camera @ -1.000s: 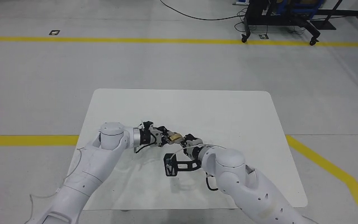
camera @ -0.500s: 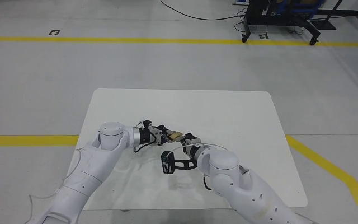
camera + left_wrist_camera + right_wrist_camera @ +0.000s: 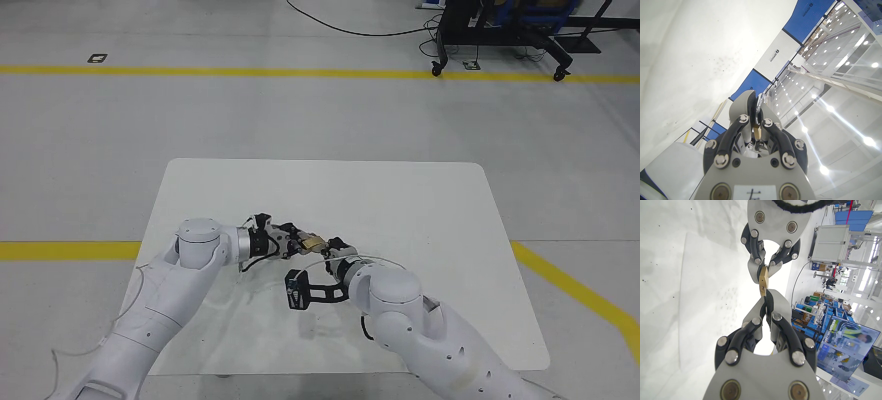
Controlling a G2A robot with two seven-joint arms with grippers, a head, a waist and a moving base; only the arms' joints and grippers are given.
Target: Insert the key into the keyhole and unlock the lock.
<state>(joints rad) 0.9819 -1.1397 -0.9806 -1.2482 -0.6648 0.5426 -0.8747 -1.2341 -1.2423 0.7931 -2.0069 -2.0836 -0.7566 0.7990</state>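
Over the bench [image 3: 430,200], the jaws of the left gripper [image 3: 755,98] clamped the small brass lock [image 3: 763,278] by its flat sides, a sound hold for hard, slippery metal, while the jaws of the right gripper [image 3: 767,296] pinched what seemed the key [image 3: 763,293] at the keyhole [image 3: 762,288].

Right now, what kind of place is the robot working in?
Probably a factory hall or robot workshop. There are yellow lines painted on the grey floor, stacks of blue bins, and a metal-framed machine cabinet nearby. The robot works at a white table.

White table [image 3: 430,195] on yellow-lined grey floor [image 3: 250,115]
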